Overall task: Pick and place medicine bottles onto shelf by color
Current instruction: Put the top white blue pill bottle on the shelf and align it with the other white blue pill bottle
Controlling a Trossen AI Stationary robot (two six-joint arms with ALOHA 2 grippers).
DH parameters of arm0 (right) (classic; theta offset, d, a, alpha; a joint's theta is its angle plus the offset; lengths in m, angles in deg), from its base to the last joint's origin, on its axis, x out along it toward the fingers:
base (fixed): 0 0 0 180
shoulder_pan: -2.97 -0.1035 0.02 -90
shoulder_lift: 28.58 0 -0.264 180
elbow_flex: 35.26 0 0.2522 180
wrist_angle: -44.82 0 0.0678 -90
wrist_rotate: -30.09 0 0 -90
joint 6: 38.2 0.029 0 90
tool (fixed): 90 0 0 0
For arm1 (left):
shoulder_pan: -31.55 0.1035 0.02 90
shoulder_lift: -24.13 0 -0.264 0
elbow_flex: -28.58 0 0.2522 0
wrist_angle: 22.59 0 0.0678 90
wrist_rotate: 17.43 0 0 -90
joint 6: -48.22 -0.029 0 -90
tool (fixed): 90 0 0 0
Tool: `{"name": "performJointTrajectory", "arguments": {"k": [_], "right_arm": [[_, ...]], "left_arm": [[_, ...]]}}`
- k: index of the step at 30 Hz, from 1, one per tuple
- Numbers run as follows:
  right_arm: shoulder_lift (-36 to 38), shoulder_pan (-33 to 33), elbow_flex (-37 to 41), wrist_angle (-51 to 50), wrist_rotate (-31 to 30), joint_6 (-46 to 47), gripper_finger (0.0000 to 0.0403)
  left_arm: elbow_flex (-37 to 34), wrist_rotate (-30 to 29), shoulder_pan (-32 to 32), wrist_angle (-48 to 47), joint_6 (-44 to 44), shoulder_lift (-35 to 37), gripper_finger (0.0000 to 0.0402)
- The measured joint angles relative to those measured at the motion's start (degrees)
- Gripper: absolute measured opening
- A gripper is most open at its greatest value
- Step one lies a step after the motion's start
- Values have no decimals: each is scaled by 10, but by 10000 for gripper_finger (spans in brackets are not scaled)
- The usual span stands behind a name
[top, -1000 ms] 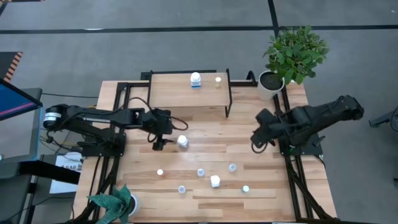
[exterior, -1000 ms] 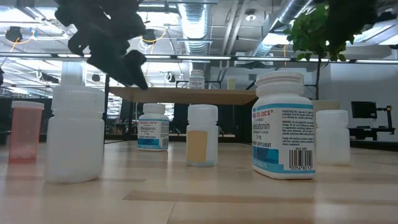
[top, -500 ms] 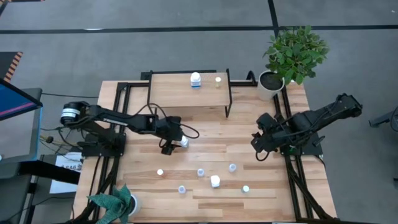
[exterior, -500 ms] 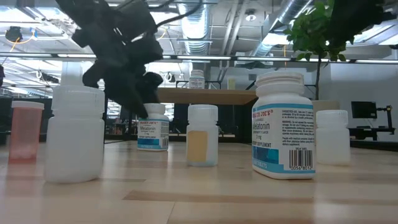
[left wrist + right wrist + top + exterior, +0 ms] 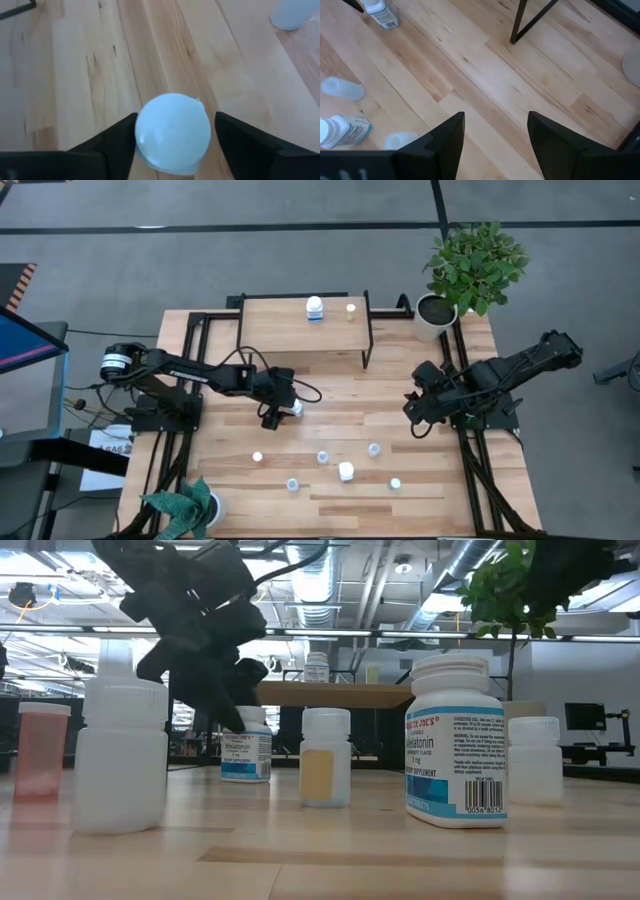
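A white medicine bottle with a blue label (image 5: 296, 407) stands upright on its base on the table, in front of the shelf (image 5: 280, 330). My left gripper (image 5: 281, 412) slants down over it, open. In the left wrist view its fingers stand on either side of the bottle's round white cap (image 5: 172, 132). On the shelf stand a white bottle with a blue label (image 5: 314, 308) and a tiny yellow-capped one (image 5: 351, 309). My right gripper (image 5: 415, 418) hangs open above the table's right part, with nothing between its fingers (image 5: 447, 137). My left gripper comes at the bottle slanting down from the table's left side. One finger (image 5: 122, 132) lies right at the edge of the cap. The other (image 5: 227, 127) shows a thin strip of table between it and the cap. Whether either touches, I cannot tell.
Several small bottles stand along the table's near half, among them (image 5: 257, 456), (image 5: 323, 457), (image 5: 373, 449) and a bigger white one (image 5: 345, 471). A potted plant (image 5: 470, 265) stands at the back right. Another plant (image 5: 185, 505) stands at the near left corner.
My left gripper has come down and toward the table's right edge, from beside the blue-labelled bottle to over it, so that its fingers now stand on either side of the cap. The bottle has stayed in place.
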Motion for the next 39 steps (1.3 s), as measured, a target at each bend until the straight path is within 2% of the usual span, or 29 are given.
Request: {"name": "performJointTrajectory", "arguments": {"k": [5,7,10,16,24,32,35,39], "right_arm": [[0,0,0,0,0,0,239],[0,0,0,0,0,0,239],[0,0,0,0,0,0,239],[0,0,0,0,0,0,239],[0,0,0,0,0,-15,239],[0,4,0,0,0,-31,239],[0,6,0,-1,0,-31,239],[0,12,0,0,0,-39,239]], "left_arm": [[0,0,0,4,9,0,162],[5,-2,0,-1,14,0,145],[40,-17,1,-28,22,-1,145],[189,-47,28,-154,29,-5,145],[370,-46,112,-272,-13,-4,145],[398,20,229,-283,-18,-16,150],[399,30,251,-288,-28,-44,149],[440,28,256,-301,-48,-98,148]]}}
